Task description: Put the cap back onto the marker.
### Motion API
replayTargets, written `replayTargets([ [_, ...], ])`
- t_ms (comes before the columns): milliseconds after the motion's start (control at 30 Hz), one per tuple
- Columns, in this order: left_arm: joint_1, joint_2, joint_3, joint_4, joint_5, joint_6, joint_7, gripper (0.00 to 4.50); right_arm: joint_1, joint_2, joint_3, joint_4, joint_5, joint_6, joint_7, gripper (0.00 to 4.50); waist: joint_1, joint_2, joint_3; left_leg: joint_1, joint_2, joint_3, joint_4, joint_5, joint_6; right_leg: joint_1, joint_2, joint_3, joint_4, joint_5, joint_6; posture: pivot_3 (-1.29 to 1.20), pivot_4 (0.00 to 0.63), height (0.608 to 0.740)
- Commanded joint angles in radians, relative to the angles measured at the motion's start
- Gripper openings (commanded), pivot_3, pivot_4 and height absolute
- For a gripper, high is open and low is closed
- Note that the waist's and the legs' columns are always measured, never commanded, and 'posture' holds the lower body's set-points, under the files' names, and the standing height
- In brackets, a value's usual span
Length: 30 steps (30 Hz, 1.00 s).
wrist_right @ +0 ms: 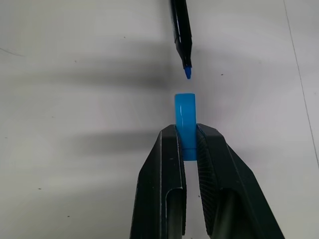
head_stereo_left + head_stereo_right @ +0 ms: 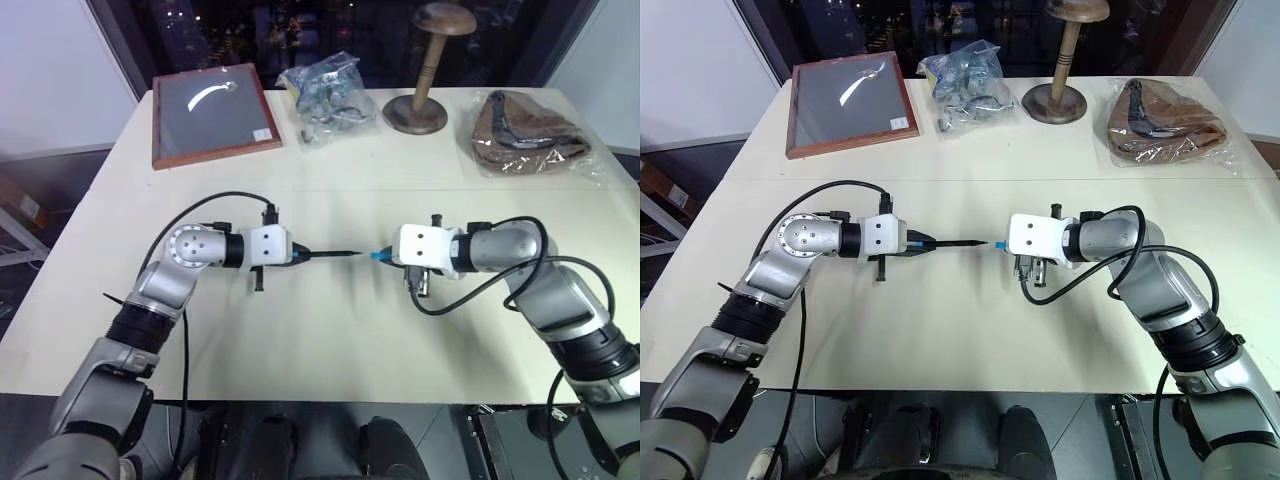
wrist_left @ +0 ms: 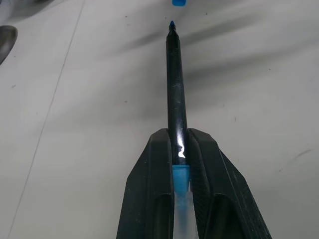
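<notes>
My left gripper [image 2: 298, 257] is shut on the marker [image 2: 335, 254], a thin black stick held level above the table, its blue tip pointing toward my right hand. In the left wrist view the marker [image 3: 175, 89] runs out from between the fingers [image 3: 149, 174]. My right gripper [image 2: 384, 257] is shut on the cap [image 2: 378, 256], a short bright blue cylinder. The cap [image 1: 185, 117] has its open end facing the marker tip [image 1: 187, 72], with a small gap between them and nearly in line.
A framed dark board [image 2: 212, 112] lies at the back left of the pale table [image 2: 330, 330]. A clear bag of parts [image 2: 325, 88], a wooden stand [image 2: 420, 100] and a bagged brown item [image 2: 528, 132] line the far edge.
</notes>
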Motion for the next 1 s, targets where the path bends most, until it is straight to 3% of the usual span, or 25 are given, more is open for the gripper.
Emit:
replayTargets([
  [33,-0.031,-0.009,0.015,-0.048,-0.006,-0.005,0.011,0.0,-0.009,0.0,-0.007,-0.031,0.005,-0.004,0.005,0.03,0.0,0.0,0.0,0.0,0.0,0.0,0.0,0.0,0.0,0.0,0.0,0.0,0.0,0.0,0.0,0.0,0.15,0.74],
  [1000,0.011,-0.005,0.007,-0.102,-0.005,0.026,-0.001,0.0,-0.038,-0.007,-0.022,0.006,-0.007,-0.013,0.008,0.03,0.0,0.0,0.0,0.0,0.0,0.0,0.0,0.0,0.0,0.0,0.0,0.0,0.0,0.0,0.0,0.0,0.15,0.74],
])
